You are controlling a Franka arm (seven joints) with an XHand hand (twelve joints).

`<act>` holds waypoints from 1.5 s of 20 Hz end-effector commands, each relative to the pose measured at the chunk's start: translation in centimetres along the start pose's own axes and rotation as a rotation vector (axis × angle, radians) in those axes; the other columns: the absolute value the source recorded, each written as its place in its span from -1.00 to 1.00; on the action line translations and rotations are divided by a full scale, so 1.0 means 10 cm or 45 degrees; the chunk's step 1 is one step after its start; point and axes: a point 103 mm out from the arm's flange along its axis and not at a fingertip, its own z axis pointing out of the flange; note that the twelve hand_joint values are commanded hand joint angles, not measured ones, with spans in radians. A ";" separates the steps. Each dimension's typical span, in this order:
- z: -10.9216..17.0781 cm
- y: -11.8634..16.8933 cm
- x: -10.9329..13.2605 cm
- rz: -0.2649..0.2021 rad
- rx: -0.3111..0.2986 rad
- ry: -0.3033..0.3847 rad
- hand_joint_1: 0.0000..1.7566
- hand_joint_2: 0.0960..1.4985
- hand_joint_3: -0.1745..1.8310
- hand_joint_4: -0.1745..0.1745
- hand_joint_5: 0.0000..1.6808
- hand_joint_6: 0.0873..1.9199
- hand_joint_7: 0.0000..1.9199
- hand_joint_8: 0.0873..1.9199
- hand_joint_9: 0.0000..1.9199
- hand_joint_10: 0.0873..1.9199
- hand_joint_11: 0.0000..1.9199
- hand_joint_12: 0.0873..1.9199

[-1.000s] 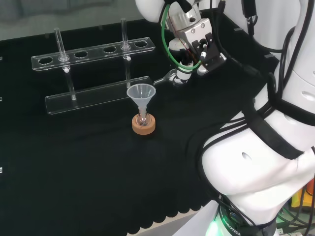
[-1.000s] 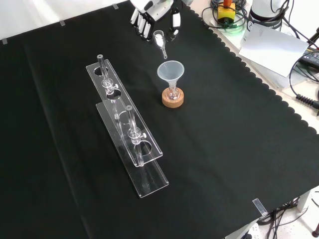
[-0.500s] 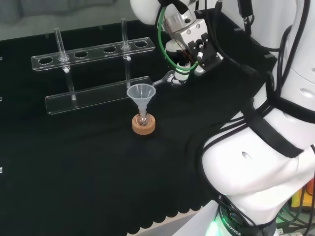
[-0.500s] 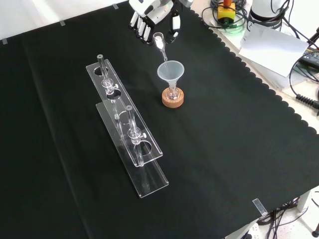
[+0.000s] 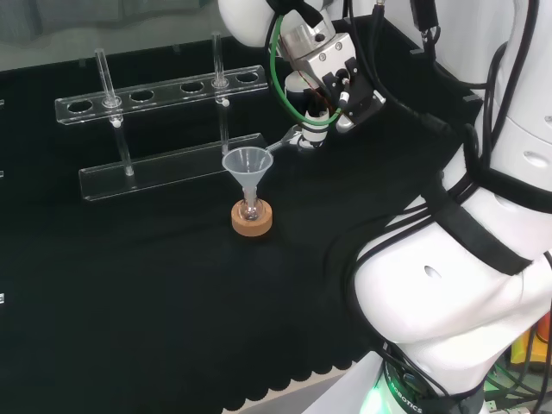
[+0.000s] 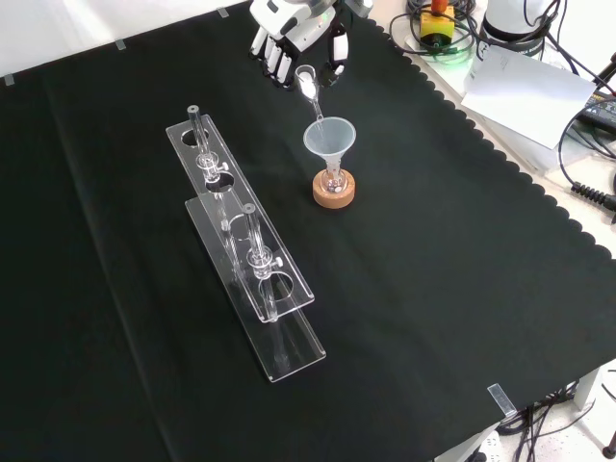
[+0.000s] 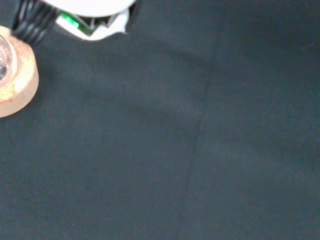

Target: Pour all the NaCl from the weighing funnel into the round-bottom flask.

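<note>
A small round-bottom flask (image 6: 333,179) sits on a cork ring (image 6: 334,191) mid-bench, with a clear plastic funnel (image 6: 329,138) in its neck. The flask (image 5: 251,208) and funnel (image 5: 247,161) also show in the head view. The hand (image 6: 294,29) is shut on a glass weighing funnel (image 6: 307,81), held tilted with its thin spout (image 6: 318,109) just above the plastic funnel's rim. In the head view the weighing funnel (image 5: 285,141) reaches left from the hand (image 5: 319,108) toward the funnel's mouth. The wrist view catches the cork ring (image 7: 17,85) at one edge.
A clear two-tier tube rack (image 6: 250,260) with empty holes stands left of the flask in the front view; in the head view the rack (image 5: 164,129) lies behind the flask. Cables and papers (image 6: 525,82) lie off the cloth at the front view's right.
The hand has carried the weighing funnel closer to the plastic funnel, from short of it to its spout over the rim. Flask and rack have not moved.
</note>
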 end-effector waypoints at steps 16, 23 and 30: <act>-0.09 0.01 0.09 -0.014 -0.028 -0.134 0.26 -0.27 -0.01 1.00 0.42 -0.13 -0.15 -0.44 0.00 -0.62 -0.38 0.25; -0.09 0.02 0.09 -0.021 -0.033 -0.166 0.26 -0.27 -0.01 1.00 0.42 -0.13 -0.15 -0.44 0.00 -0.62 -0.38 0.25; -0.10 0.04 0.09 -0.030 -0.028 -0.184 0.26 -0.27 -0.02 1.00 0.42 -0.13 -0.15 -0.44 0.00 -0.62 -0.38 0.24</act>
